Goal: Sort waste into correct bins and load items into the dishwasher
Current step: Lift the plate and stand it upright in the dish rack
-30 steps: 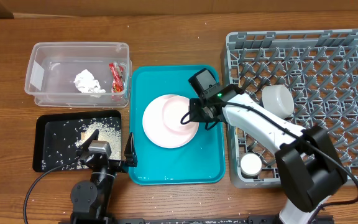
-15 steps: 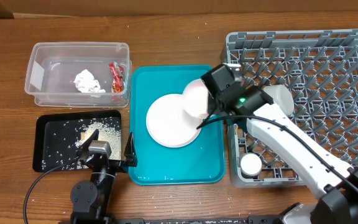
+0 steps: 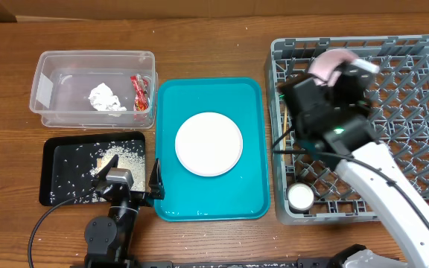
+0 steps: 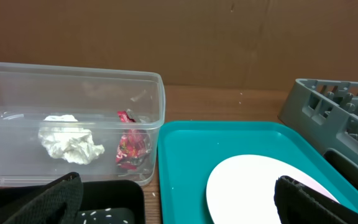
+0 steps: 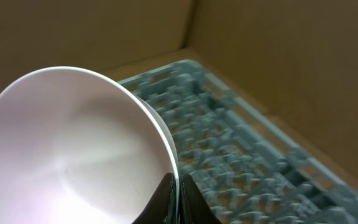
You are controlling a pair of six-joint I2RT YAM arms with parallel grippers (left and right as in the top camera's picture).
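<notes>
While the right gripper [image 5: 174, 198] hangs over the dishwasher rack [image 3: 401, 112], I log its fingers pinched on the rim of the bowl [image 5: 73, 149]. The bowl is round, smooth and glossy, pale pink-white, tilted with its mouth toward the wrist camera.

Rack: grey plastic lattice of upright pegs, with a small white cup [image 3: 301, 196] in its near-left corner.

Plate [image 3: 208, 144]: flat round disc, face up on the teal tray [image 3: 170, 201].

Left gripper [image 4: 179, 211]: fingers spread wide.

Clear tub [image 3: 51, 67]: holds a crumpled tissue [image 3: 104, 97] and a red wrapper [image 3: 140, 89], the wrapper's long axis running roughly near-to-far.

Black tray [image 3: 58, 190]: scattered rice grains [image 3: 110, 158].
</notes>
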